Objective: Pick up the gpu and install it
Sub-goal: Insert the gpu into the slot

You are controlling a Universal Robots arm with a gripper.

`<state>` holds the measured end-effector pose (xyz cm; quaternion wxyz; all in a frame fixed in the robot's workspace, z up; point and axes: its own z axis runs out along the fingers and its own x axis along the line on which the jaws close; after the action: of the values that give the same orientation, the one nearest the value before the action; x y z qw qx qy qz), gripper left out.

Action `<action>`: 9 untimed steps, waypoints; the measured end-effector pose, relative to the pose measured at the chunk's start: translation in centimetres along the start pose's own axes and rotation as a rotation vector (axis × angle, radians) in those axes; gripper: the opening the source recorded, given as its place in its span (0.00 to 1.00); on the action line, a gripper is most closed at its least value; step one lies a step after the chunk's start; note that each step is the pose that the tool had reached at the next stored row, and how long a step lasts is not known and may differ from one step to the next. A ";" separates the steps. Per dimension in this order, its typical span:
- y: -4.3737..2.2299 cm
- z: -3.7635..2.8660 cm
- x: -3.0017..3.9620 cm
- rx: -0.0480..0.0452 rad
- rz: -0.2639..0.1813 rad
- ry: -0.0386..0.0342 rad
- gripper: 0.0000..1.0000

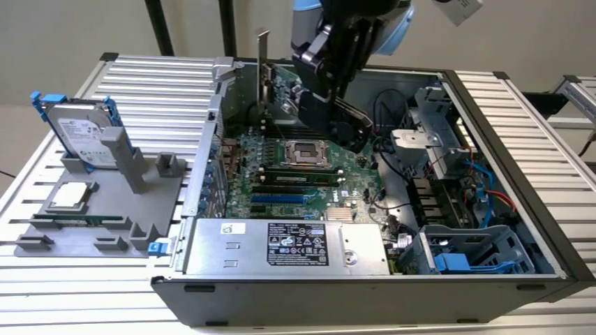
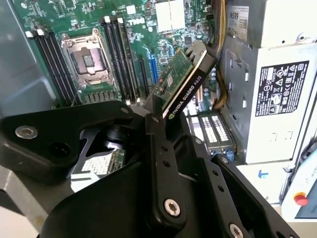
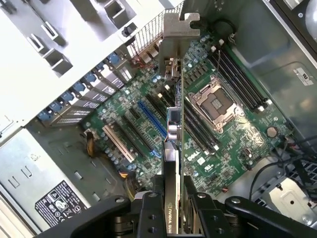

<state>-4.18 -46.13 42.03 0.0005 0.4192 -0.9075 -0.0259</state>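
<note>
In the exterior view I see the arm (image 1: 386,31) cut off by the top edge, and it hides most of the gpu (image 1: 264,63); just the bracket end stands clear. In both wrist views the jaws cover the gpu's gripped end, and the lower edge cuts the jaws off. The card does not touch a motherboard (image 3: 242,141) slot.

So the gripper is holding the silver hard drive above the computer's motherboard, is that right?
No. The gripper holds the gpu above the motherboard, as the first wrist view shows; the hard drive stands outside the case in the exterior view.
</note>
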 end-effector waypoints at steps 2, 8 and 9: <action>0.00 0.00 0.00 -0.0004 -0.019 0.0009 0.00; 0.00 0.00 0.00 -0.0018 -0.085 0.0040 0.00; 0.00 0.00 0.00 -0.0020 -0.097 0.0046 0.00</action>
<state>-4.18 -46.14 42.03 0.0017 0.4627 -0.8861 -0.0258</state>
